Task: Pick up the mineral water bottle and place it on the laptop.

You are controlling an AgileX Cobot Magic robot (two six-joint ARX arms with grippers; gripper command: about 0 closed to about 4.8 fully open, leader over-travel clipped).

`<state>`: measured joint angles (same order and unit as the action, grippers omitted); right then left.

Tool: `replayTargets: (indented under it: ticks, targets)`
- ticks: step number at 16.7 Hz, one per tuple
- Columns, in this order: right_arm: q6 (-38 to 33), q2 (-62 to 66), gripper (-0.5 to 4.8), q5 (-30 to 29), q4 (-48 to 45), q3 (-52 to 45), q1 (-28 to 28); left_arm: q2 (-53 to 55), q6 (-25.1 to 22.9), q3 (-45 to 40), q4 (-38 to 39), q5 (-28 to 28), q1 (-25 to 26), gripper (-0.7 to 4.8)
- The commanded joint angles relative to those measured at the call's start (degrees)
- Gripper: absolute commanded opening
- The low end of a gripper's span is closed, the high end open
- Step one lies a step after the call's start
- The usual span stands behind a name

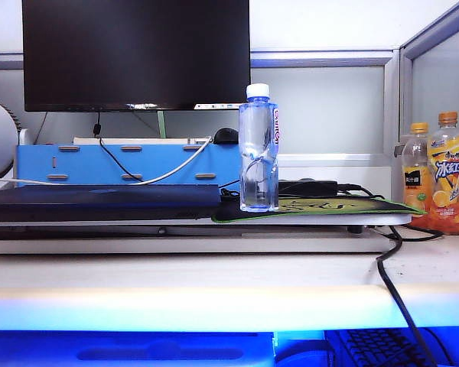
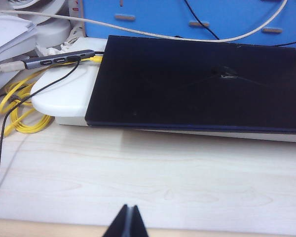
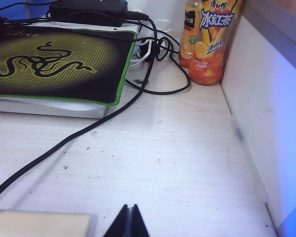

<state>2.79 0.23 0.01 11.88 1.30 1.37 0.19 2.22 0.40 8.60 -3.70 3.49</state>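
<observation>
Mineral water bottle (image 1: 258, 149) shows only in exterior view; left claw (image 2: 128, 221) and right claw (image 3: 128, 221) pinched closed, empty.

Three bottles are standing on the bench (image 1: 214, 275): one mineral water bottle (image 1: 258, 149), clear and bluish with a white cap, and two orange drink bottles, a smaller one (image 1: 416, 177) and a larger one (image 1: 449, 183), sitting side by side. One laptop (image 1: 99, 202) is lying flat, and one large black monitor (image 1: 135, 53) is standing behind it. One green-edged mouse mat (image 3: 54, 61) is lying beside the laptop, and one blue box (image 1: 126, 164) is sitting under the monitor. One coil of yellow cable (image 2: 17, 108) is showing in the left wrist view. Two grippers are showing, the left gripper (image 2: 128, 222) and the right gripper (image 3: 128, 222), each with its jaws pressed together.
</observation>
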Motion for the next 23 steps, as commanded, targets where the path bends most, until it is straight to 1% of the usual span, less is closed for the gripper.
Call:
replayTargets:
  ticks: [1,3,5,6,7,9,10,12,13,14,16,18,19,21,23]
  targets:
    - [-0.17,0.04,-0.01,-0.02,0.31,-0.07,-0.04,-0.11,-0.09,0.00,-0.04,-0.17,0.00,-0.02]
    - [-2.01,0.04,-0.01,-1.60,-0.09,-0.07,-0.02,-0.11,-0.09,0.00,-0.04,-0.17,0.00,-0.02]
    - [-5.42,0.04,-0.01,-5.77,-0.57,-0.07,-0.02,-0.11,-0.07,0.00,-0.04,-0.17,0.00,-0.02]
    - [-8.59,0.04,-0.01,-8.81,-2.67,-0.07,-0.02,-0.11,-0.07,0.00,-0.04,-0.17,0.00,-0.02]
    - [-14.62,0.04,-0.01,-12.22,-6.40,-0.07,-0.02,-0.11,-0.09,0.00,-0.04,-0.17,0.00,-0.02]
    - [-24.33,0.04,-0.01,-19.26,-12.59,0.81,0.02,-0.11,-0.07,0.00,-0.04,-0.17,0.00,-0.02]
    - [-26.75,0.15,-0.01,-20.57,-12.11,2.36,0.02,-0.11,-0.07,0.00,-0.04,-0.17,0.00,-0.02]
    - [-26.80,2.99,-0.01,-22.91,-9.51,7.15,0.02,-0.11,-0.09,0.00,-0.04,-0.17,0.00,-0.02]
    - [-26.21,6.23,-0.01,-22.91,-9.27,9.84,0.04,-0.11,-0.07,0.00,-0.04,-0.17,0.00,-0.02]
    - [-24.35,9.84,-0.01,-23.30,-9.22,12.39,0.04,-0.11,-0.09,0.00,-0.04,-0.17,0.00,-0.02]
    - [-17.92,19.93,-0.01,-26.08,-9.07,18.78,0.07,-0.11,-0.09,0.00,-0.04,-0.17,0.00,-0.02]
    - [-11.74,32.37,-0.01,-30.73,-8.96,26.58,0.22,-0.11,-0.09,0.00,-0.04,-0.17,0.00,-0.02]
    - [-11.43,40.13,-0.01,-33.83,-8.96,31.43,0.94,-0.11,-0.09,0.00,-0.07,-0.17,0.00,-0.02]
    - [-11.58,49.42,-0.01,-38.66,-9.57,37.03,2.36,-0.11,-0.09,0.00,-0.04,-0.17,0.00,-0.02]
    - [-12.04,55.74,-0.01,-44.26,-12.04,39.76,3.69,-0.11,-0.07,0.00,-0.04,-0.17,0.00,-0.02]
